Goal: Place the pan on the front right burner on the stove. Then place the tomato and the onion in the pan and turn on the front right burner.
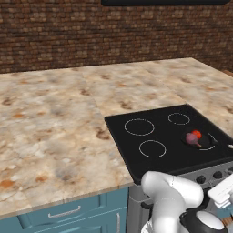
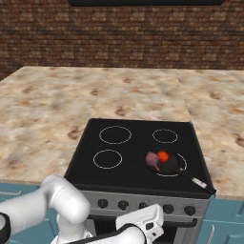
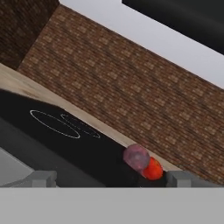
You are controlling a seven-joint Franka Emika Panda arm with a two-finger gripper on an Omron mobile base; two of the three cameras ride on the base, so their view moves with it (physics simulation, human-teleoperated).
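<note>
The black pan [image 2: 170,165] sits on the front right burner [image 2: 184,165] of the stove [image 2: 128,176], its black handle [image 2: 198,182] pointing toward the front right. Inside the pan the red tomato [image 2: 163,156] and the purplish onion [image 2: 152,159] lie side by side, touching. The left base view shows the same pan [image 1: 203,139] with the tomato [image 1: 196,134] and onion [image 1: 191,138]. My gripper [image 3: 111,179] is open and empty, low at the stove's front edge, looking across the cooktop at the onion [image 3: 136,157] and tomato [image 3: 153,169].
A row of black knobs [image 2: 167,208] runs along the grey steel front, just above my white hand [image 2: 143,220]. Three smaller burner rings [image 2: 115,135] mark the cooktop. Marble counter [image 2: 47,119] flanks the stove, with a brick wall [image 2: 119,38] behind.
</note>
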